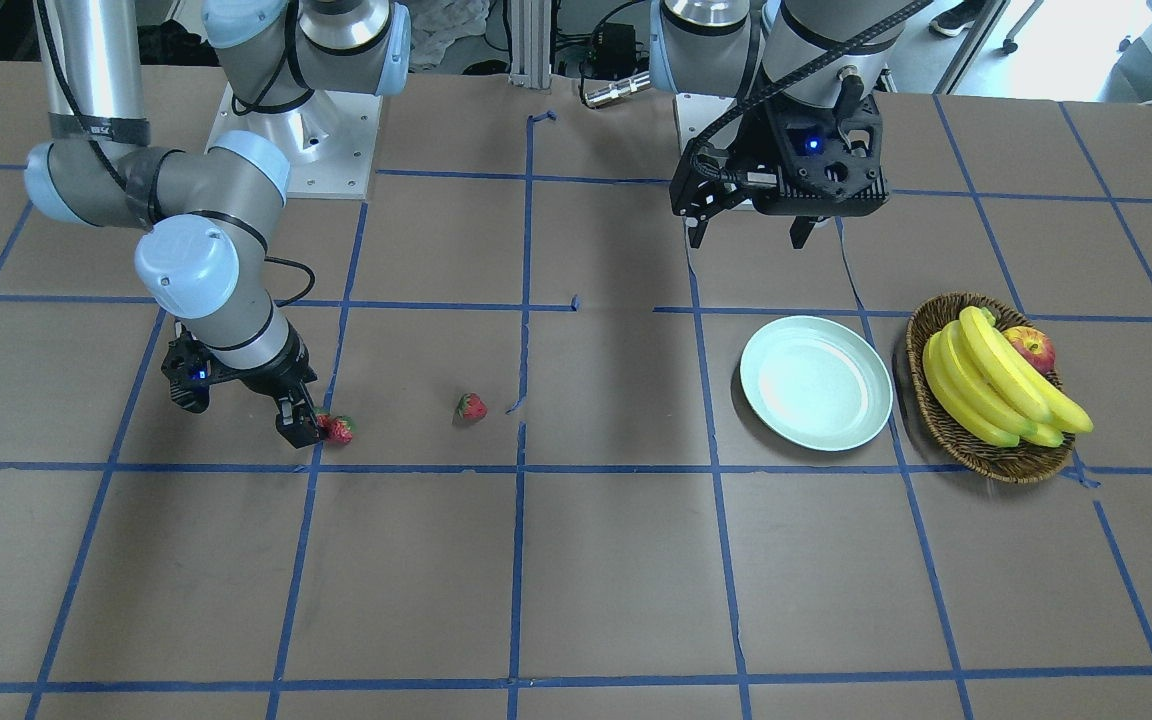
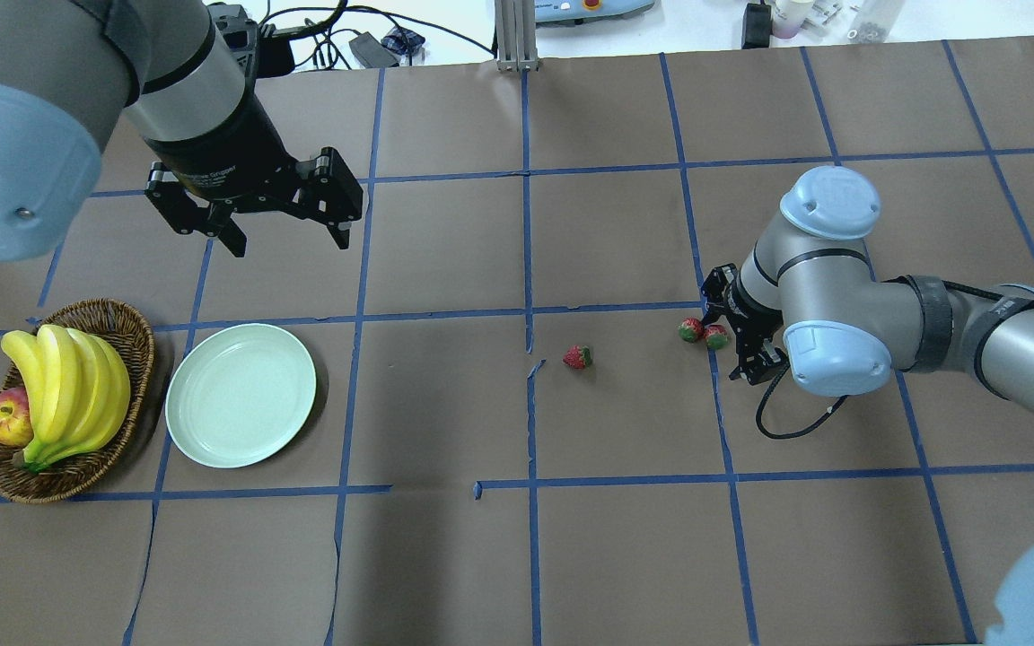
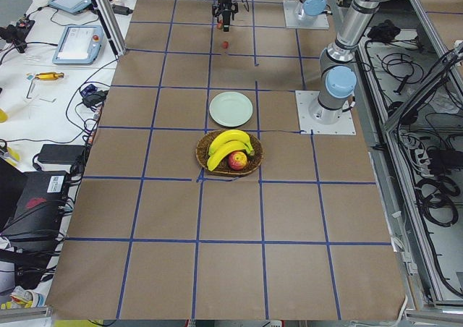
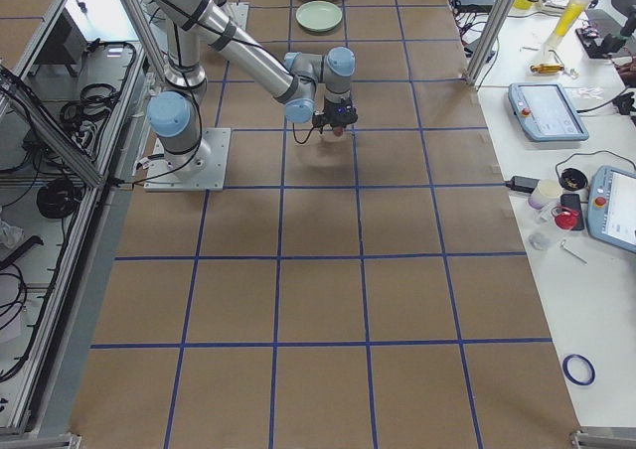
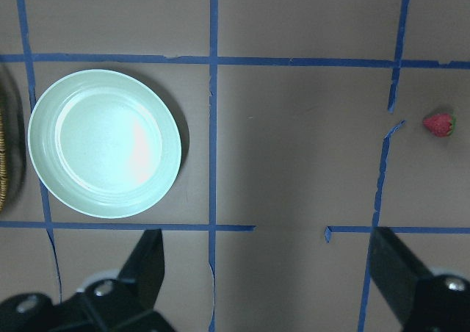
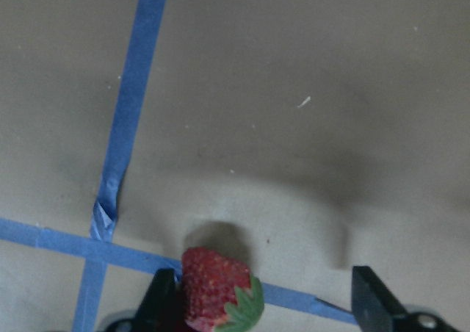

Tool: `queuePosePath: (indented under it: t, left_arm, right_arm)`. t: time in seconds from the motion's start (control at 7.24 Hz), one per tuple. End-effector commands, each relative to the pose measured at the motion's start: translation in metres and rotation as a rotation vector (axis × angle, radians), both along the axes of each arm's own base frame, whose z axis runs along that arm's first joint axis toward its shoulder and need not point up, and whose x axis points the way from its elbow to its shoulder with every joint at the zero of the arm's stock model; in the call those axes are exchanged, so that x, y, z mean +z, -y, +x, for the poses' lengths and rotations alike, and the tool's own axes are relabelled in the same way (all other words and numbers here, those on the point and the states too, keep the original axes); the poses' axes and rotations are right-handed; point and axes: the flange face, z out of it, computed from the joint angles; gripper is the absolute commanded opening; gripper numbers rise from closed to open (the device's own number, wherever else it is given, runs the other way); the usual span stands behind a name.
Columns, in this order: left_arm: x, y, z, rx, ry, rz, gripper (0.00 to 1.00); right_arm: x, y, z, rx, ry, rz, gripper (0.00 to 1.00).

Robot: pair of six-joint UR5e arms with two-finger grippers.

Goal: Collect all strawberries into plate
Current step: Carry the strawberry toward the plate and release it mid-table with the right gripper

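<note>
Three small red strawberries lie on the brown table. One strawberry (image 2: 577, 357) lies alone near the middle and also shows in the front view (image 1: 471, 406) and the left wrist view (image 5: 439, 124). Two more strawberries (image 2: 690, 329) (image 2: 716, 337) lie together at my right gripper (image 2: 725, 339). That gripper is low over the table and open. In the right wrist view one strawberry (image 6: 217, 291) sits between the fingers, close to the left finger (image 6: 165, 302). The mint-green plate (image 2: 240, 395) is empty. My left gripper (image 2: 288, 235) hangs open and empty above the table beyond the plate.
A brown wicker basket (image 2: 135, 336) with bananas (image 2: 68, 386) and a red-yellow apple (image 2: 5, 419) stands just left of the plate. Blue tape lines grid the brown table.
</note>
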Motion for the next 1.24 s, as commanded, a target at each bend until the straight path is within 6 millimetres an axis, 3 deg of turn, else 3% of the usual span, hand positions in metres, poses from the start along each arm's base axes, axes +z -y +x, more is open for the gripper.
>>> queuePosePath:
  t: [0.0, 0.28, 0.41, 0.55, 0.69, 0.83, 0.97, 1.1]
  left_arm:
    - [0.000, 0.000, 0.000, 0.000, -0.001, 0.001, 1.00]
    - [0.000, 0.000, 0.000, 0.002, -0.001, 0.001, 1.00]
    - [0.000, 0.000, 0.000, 0.002, -0.001, 0.001, 1.00]
    - [-0.001, 0.000, 0.000, 0.003, -0.001, 0.003, 1.00]
    - [-0.001, 0.000, 0.000, 0.003, -0.001, 0.003, 1.00]
    - [0.000, 0.000, 0.000, 0.002, 0.001, 0.000, 1.00]
    - [0.000, 0.000, 0.000, 0.002, 0.001, 0.000, 1.00]
    - [0.001, 0.000, 0.000, 0.002, 0.000, -0.003, 1.00]
  right_arm:
    - [-0.003, 0.002, 0.000, -0.011, 0.001, -0.012, 0.05]
    - [0.015, 0.014, -0.001, -0.001, -0.005, -0.044, 0.00]
    - [0.044, 0.036, 0.006, 0.059, -0.008, -0.070, 0.00]
    - [0.090, 0.055, 0.034, 0.182, -0.010, -0.043, 0.00]
    - [0.128, 0.053, 0.098, 0.426, -0.017, -0.057, 0.00]
    - [0.142, 0.024, 0.170, 0.586, -0.048, -0.053, 0.00]
    - [0.138, -0.023, 0.247, 0.730, -0.049, -0.063, 0.00]
    - [0.120, -0.058, 0.301, 0.849, -0.056, -0.056, 0.00]
